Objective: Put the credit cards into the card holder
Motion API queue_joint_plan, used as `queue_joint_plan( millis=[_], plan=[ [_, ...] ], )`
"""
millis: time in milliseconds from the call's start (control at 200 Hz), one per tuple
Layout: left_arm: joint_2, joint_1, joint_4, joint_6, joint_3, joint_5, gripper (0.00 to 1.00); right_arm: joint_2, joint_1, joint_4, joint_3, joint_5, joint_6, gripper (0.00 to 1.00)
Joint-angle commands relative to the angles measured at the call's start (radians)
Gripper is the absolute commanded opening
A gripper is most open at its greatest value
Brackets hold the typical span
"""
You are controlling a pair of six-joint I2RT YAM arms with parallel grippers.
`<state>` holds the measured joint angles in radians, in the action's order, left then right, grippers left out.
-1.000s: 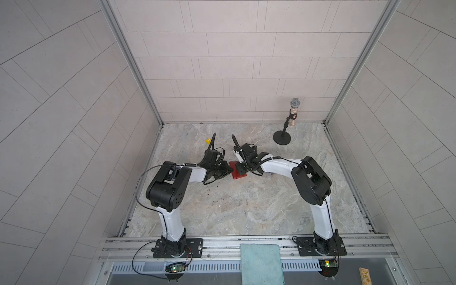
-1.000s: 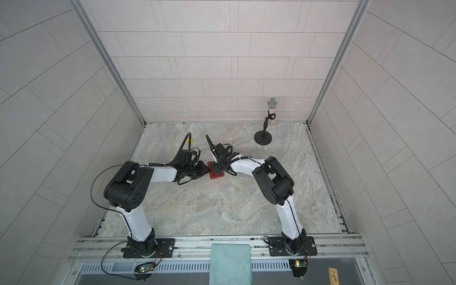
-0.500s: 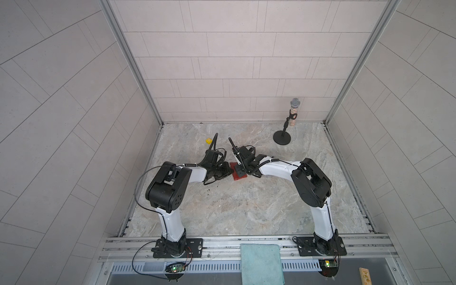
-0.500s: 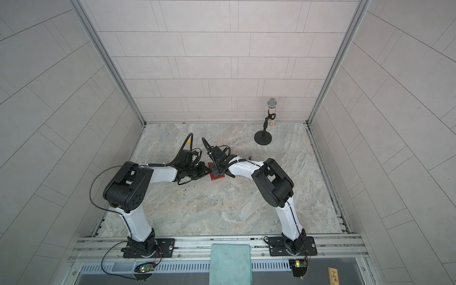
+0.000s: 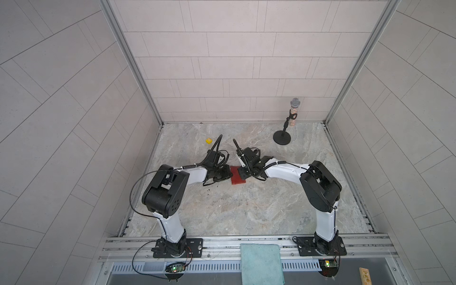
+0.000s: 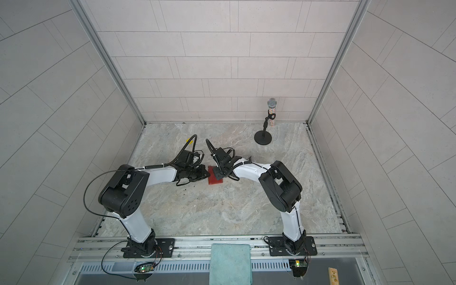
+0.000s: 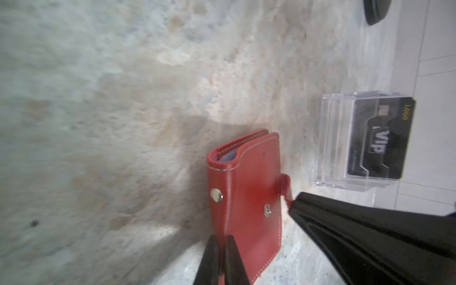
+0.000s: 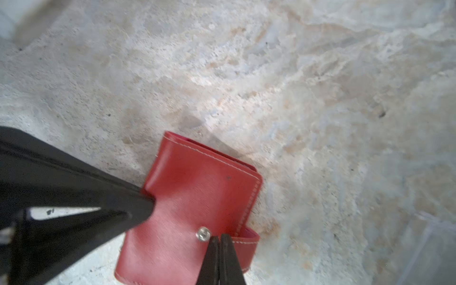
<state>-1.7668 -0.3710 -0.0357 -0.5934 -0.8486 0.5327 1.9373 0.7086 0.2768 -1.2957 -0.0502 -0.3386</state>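
Strap (image 7: 286, 183) of the card holder (image 7: 246, 197) has just been pinched by the right gripper (image 8: 219, 238), left gripper (image 7: 220, 246) clamping the opposite edge, so opening can start; credit cards (image 7: 380, 138) stand just beside it.

Card holder (image 7: 244, 197) red, white stitching, silver snaps. Credit card (image 7: 380, 138) black, white VIP, gold lettering. Acrylic stand (image 7: 333, 138) clear. Tabletop (image 5: 246, 209) grey-beige marble veining. My left gripper (image 7: 221, 238), right gripper (image 8: 218, 237) black. Cloth (image 5: 261, 264) teal. Cube (image 5: 209, 141) yellow.
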Motion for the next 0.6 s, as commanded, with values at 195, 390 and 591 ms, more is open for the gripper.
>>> queue_joint_plan(
  millis=[195, 390, 591],
  plan=[
    [0.049, 0.008, 0.085, 0.04, 0.008, -0.061, 0.15, -0.107, -0.024, 0.004, 0.055, -0.017, -0.046, 0.0],
    [0.156, 0.008, 0.051, 0.058, 0.029, -0.028, 0.38, -0.198, -0.024, -0.043, 0.093, -0.079, -0.083, 0.0],
    [0.227, 0.008, -0.067, 0.054, 0.074, 0.046, 0.51, -0.211, -0.024, -0.115, 0.116, -0.146, -0.137, 0.0]
  ],
)
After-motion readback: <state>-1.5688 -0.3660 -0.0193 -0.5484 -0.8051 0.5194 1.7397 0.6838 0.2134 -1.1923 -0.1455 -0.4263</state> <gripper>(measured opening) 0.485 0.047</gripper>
